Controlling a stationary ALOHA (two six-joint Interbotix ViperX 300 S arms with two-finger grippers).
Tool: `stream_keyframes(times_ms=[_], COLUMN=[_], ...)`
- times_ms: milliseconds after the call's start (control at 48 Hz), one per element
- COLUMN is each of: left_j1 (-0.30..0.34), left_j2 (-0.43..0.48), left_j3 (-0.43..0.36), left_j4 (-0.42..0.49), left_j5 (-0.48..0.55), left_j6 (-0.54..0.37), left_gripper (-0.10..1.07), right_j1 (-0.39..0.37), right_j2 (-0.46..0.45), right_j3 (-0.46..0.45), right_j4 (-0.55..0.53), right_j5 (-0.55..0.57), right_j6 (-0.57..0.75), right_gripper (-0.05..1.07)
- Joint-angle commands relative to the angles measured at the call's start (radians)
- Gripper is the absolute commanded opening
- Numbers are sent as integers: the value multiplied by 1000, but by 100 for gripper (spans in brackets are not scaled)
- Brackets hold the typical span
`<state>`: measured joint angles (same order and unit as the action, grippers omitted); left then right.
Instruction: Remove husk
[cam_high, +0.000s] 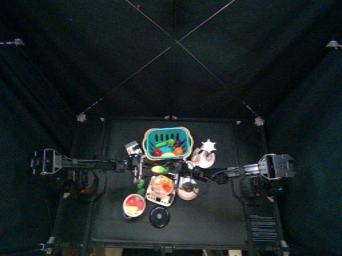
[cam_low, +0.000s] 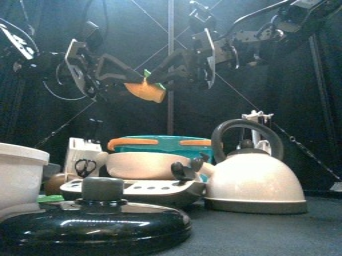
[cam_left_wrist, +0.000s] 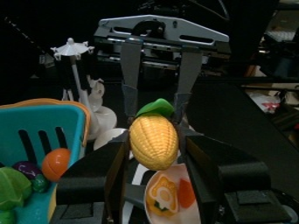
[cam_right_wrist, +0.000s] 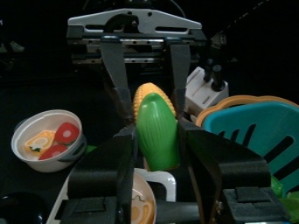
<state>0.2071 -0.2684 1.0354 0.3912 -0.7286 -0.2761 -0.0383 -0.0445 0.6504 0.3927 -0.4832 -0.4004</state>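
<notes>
A toy corn cob (cam_left_wrist: 155, 144) hangs in the air between both grippers, above the table's middle (cam_low: 143, 90). Its yellow kernels (cam_right_wrist: 149, 91) show at one end and the green husk (cam_right_wrist: 158, 131) covers the other. My left gripper (cam_left_wrist: 156, 162) is shut on the yellow end. Coming from the opposite side, my right gripper (cam_right_wrist: 158, 147) has a jaw on each flank of the husk and is shut on it. The left wrist view shows only a green husk tip (cam_left_wrist: 155, 108) past the kernels.
Below the corn stand a teal basket (cam_low: 160, 146) of toy vegetables, a white kettle (cam_low: 254, 180), a black pot lid (cam_low: 94, 215) and a white bowl (cam_low: 19, 175). A small bowl of toy food (cam_right_wrist: 49, 136) and a plate (cam_left_wrist: 170, 194) lie under the grippers.
</notes>
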Motion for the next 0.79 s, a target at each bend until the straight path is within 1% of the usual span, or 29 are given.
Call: stream_keyframes(times_ms=[0,167,771], left_j1=[-3,-3,-3], left_j2=[-9,-9,-9], left_j3=[-8,-8,-6], left_j4=[2,2,0], left_j5=[-8,-8,-8], left_j6=[2,0,2], left_gripper=[59,59,59], right_j1=[-9,-9,-9], right_j2=[-46,-52,-60], right_j3=[-5,6,17], right_j4=[2,2,2], right_j5=[-26,-52,-106], right_j6=[0,0,0], right_gripper=[39,36,35])
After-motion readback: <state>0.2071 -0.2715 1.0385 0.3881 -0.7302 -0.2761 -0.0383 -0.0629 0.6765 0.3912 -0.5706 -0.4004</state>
